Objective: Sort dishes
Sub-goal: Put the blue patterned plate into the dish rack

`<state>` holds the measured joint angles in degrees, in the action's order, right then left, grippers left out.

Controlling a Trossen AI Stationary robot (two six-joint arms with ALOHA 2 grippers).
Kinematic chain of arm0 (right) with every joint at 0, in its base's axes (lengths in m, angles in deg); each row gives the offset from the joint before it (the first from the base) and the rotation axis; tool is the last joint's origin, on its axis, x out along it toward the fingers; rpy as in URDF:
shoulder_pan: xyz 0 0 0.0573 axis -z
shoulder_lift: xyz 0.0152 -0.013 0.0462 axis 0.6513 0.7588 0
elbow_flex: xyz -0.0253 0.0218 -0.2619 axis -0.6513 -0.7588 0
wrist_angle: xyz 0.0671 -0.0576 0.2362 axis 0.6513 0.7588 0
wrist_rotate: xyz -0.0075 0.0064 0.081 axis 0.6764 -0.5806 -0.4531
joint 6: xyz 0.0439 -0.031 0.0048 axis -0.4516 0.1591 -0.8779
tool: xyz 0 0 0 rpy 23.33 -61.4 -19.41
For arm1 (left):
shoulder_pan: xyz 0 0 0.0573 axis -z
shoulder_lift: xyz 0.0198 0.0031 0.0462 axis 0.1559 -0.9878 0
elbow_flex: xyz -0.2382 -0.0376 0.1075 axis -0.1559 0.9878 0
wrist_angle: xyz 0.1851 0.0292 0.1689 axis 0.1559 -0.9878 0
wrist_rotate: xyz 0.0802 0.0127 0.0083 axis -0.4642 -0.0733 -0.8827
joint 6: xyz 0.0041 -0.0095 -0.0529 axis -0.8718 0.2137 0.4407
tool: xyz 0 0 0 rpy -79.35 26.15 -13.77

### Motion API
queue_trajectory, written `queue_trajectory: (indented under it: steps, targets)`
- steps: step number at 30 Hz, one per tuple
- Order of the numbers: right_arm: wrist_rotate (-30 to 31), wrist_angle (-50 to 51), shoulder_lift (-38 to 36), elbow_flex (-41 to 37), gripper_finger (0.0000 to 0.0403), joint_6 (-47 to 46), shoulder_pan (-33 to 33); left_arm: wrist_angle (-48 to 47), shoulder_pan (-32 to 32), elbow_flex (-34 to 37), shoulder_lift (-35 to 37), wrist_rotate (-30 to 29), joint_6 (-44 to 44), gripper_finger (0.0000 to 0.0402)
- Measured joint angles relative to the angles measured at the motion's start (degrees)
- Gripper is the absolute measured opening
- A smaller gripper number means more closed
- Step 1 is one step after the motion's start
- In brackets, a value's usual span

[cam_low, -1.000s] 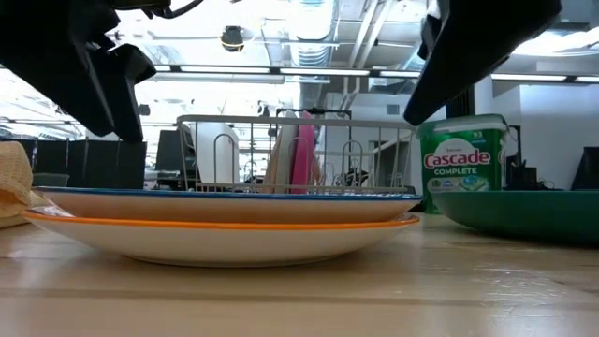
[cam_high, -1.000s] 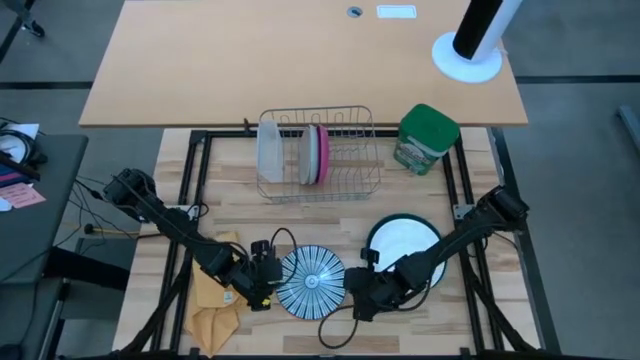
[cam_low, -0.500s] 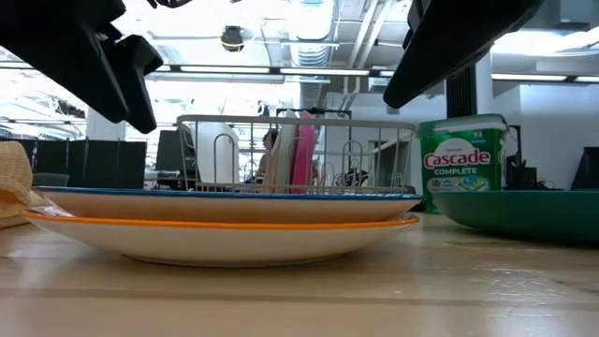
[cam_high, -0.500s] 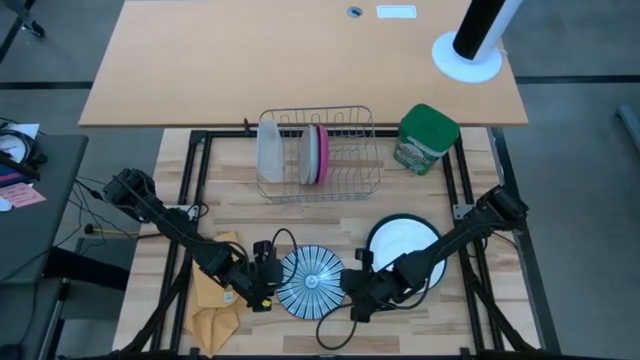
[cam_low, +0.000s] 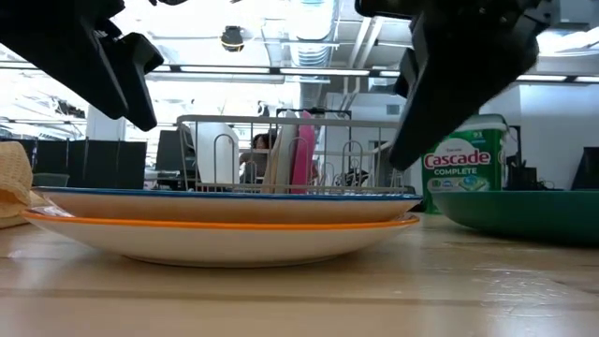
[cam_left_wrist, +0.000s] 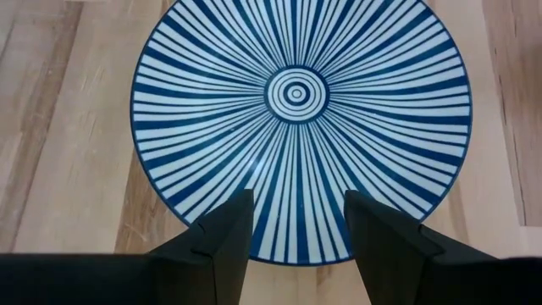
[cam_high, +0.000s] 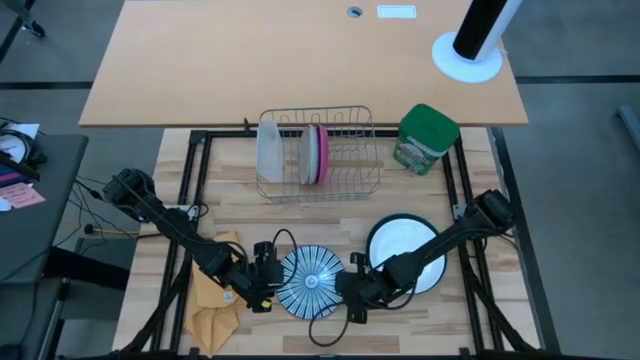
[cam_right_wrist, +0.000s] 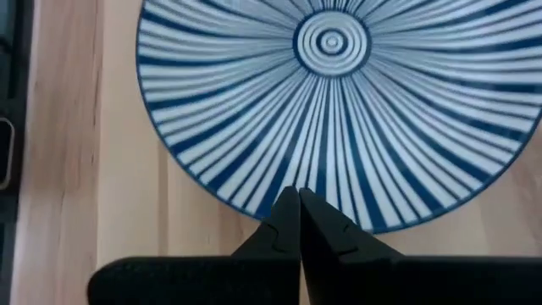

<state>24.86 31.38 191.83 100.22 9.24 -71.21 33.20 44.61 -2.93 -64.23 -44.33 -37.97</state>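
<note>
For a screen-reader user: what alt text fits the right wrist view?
A blue-and-white striped plate lies on a wooden table. The right gripper, shut, hangs over the plate's near rim.

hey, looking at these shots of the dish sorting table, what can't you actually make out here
- High view: the orange-rimmed plate is hidden under the blue striped plate.
- Right wrist view: whether the shut right gripper touches the striped plate's rim; the fingers cover it.
- Low view: dishes in the wire rack overlap; their count is unclear.
</note>
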Motion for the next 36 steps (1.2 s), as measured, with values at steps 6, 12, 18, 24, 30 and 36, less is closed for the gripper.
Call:
queue_trajectory:
  steps: [6, 12, 18, 24, 30, 36]
  targets:
    - [0.0, 1.5, 0.0, 0.0, 0.0001, -0.1, 0.2, -0.1, 0.8, 0.0, 0.0, 0.0, 0.4, 0.018]
    - [0.0, 1.6, 0.0, 0.0, 0.0001, -0.6, 0.9, -0.1, 1.5, 0.0, 0.0, 0.0, 1.1, 0.018]
    - [-0.6, 1.3, 2.7, 0.0, 0.0001, -1.1, 1.2, -0.1, 1.6, 0.0, 0.0, 0.0, 1.3, 0.018]
    - [-3.1, 1.5, 3.5, 0.2, 0.0001, -1.2, 2.7, -0.2, 1.7, 0.0, 0.0, -0.4, 0.7, 0.018]
    - [-3.1, 1.1, 3.6, 0.1, 0.0001, -2.0, 2.8, -0.1, 1.7, 0.0, 0.0, -0.8, 0.6, 0.018]
    - [-3.0, 0.2, 3.6, 0.0, 0.0001, -2.1, 2.8, -0.1, 1.7, 0.0, 0.0, -0.9, 1.7, 0.018]
